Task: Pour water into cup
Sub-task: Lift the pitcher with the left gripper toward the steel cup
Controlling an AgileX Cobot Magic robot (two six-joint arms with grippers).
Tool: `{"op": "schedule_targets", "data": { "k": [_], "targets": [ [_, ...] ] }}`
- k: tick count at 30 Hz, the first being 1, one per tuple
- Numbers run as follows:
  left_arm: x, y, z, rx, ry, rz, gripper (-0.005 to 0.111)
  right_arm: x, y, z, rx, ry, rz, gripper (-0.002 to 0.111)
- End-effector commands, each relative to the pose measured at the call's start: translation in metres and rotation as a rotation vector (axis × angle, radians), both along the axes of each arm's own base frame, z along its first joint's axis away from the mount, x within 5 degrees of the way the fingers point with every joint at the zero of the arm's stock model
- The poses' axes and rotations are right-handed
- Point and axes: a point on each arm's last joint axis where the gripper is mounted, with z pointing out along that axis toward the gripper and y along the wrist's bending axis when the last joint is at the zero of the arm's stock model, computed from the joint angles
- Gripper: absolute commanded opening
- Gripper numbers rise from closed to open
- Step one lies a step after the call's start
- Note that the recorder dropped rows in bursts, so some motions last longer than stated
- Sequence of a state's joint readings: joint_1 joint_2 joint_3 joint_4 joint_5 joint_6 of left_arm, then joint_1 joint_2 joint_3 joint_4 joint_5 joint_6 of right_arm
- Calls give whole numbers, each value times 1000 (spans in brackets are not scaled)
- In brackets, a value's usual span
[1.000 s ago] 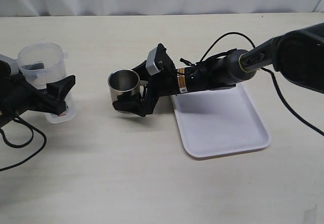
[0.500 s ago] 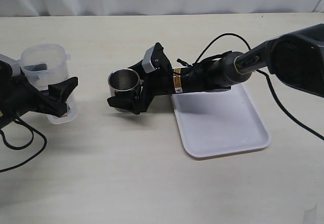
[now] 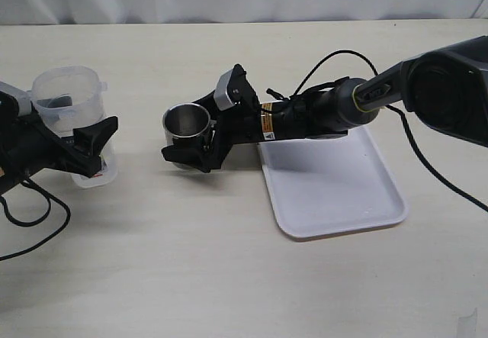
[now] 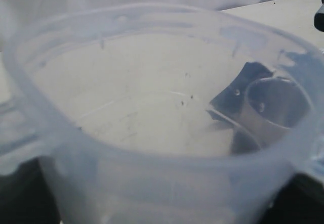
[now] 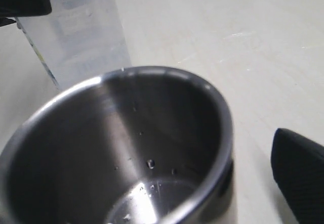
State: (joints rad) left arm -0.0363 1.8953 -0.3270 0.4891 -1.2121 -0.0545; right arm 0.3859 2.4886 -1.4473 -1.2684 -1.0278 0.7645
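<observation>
Two arms, both low, grippers pointed toward each other.
Left arm point(image 3: 23, 151): enters at the left edge, near level; left gripper point(image 3: 85, 146) clamped on the clear plastic pitcher point(image 3: 65, 101). Right arm point(image 3: 335, 109): reaches in from the right, sloping downward; right gripper point(image 3: 179, 136) has its jaws either side of the steel cup point(image 3: 185, 120), with one black fingertip point(image 5: 301, 176) beside the rim; contact not discernible.

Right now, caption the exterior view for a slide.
Left gripper holds pitcher; right gripper surrounds cup near white tray.

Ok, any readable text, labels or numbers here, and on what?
None legible.
The small orange-and-white sticker on the right arm carries print too small to read.
The pitcher and cup show no readable marking.
</observation>
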Motion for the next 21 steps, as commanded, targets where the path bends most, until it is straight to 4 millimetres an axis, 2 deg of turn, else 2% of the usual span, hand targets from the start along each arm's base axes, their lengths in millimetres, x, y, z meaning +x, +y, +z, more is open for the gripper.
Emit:
{"op": "schedule_targets", "data": {
  "k": [1, 6, 11, 15, 17, 20, 21],
  "targets": [
    [0, 0, 0, -8, -4, -5, 0, 2, 0, 1, -3, -13, -8, 99],
    [0, 0, 0, -8, -4, -5, 0, 5, -2, -3, -58, -13, -47, 99],
    [0, 0, 0, -8, -4, -5, 0, 5, -1, -2, -31, -6, -48, 99],
    [0, -1, 0, -8, -4, -9, 0, 2, 7, -10, -39, -3, -62, 98],
    [0, -1, 0, -8, -4, -9, 0, -1, 11, -15, -49, -24, -52, 96],
    [0, -1, 0, -8, -4, -9, 0, -4, 16, -18, -46, -20, -54, 86],
    [0, -1, 0, -8, -4, -9, 0, -3, 16, -17, -39, -17, -65, 78]
  ]
}}
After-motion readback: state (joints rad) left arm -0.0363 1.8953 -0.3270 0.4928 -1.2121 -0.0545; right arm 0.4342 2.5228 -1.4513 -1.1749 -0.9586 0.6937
